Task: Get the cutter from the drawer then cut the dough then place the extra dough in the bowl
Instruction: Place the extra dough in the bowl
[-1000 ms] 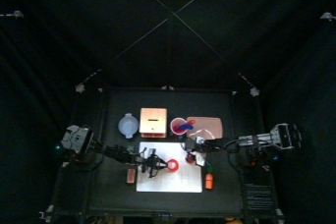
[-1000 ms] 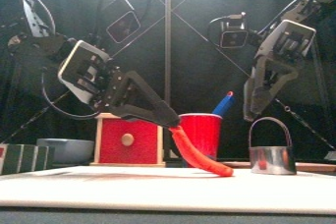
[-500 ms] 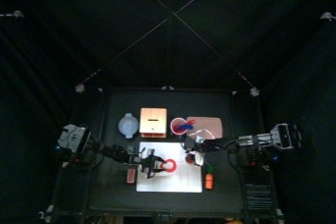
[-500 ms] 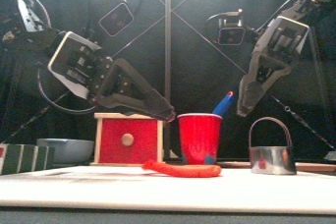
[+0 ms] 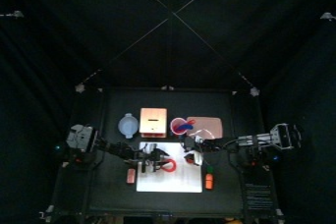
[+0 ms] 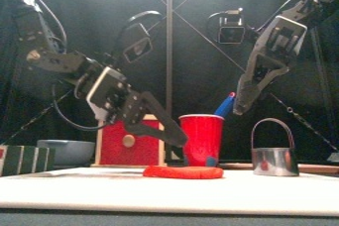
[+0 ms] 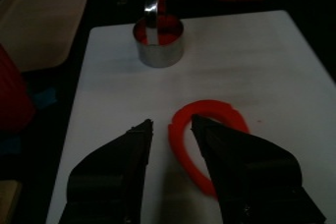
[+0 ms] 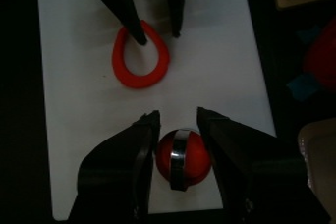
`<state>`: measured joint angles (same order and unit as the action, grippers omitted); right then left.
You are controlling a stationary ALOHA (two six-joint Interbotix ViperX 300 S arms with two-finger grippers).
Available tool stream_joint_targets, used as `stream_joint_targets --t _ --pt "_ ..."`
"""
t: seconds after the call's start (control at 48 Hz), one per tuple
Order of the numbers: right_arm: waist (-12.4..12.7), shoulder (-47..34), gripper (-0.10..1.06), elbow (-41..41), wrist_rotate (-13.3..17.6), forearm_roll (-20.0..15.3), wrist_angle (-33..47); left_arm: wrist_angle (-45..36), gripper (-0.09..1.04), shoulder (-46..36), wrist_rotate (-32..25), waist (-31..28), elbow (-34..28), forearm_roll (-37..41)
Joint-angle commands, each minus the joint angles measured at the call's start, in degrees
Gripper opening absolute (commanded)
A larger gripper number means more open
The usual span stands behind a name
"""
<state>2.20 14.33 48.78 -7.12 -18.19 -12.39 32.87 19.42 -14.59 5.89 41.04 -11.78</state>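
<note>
Extra dough is the red ring, lying flat on the board near its middle. Your left gripper is open and holds nothing, tips just over the ring's near side. The right gripper is also open and empty, hanging above the cut disc on the board's right part, near the cutter. The bowl sits just off the board's back left corner.

Handling, as a judgement: the ring is probably light, soft and floppy, so it will likely sag and stretch and may stick to the board. Pinch across the band, one jaw inside the hole and one outside. Squeeze gently, or the band may tear.
</note>
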Motion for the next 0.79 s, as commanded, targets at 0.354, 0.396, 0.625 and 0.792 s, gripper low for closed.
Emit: stream_joint_targets --t 0.354,0.396,0.625,0.792 --pt "0.2 0.6 0.76 -0.4 -0.1 -0.1 1.1 -10.5 0.77 -0.5 -0.4 -0.4 -2.7 0.3" --pt "0.1 0.6 0.76 -0.4 -0.1 -0.1 1.1 -10.7 0.77 -0.5 -0.4 -0.4 -2.7 0.3" --pt "0.1 0.6 0.76 -0.4 0.0 -0.4 1.1 -11.2 0.77 -0.1 -0.3 -1.1 -3.1 -0.9" --pt "0.1 0.6 0.76 -0.6 0.0 -0.4 1.1 -13.7 0.77 0.5 -0.3 -1.2 -3.8 -1.1"
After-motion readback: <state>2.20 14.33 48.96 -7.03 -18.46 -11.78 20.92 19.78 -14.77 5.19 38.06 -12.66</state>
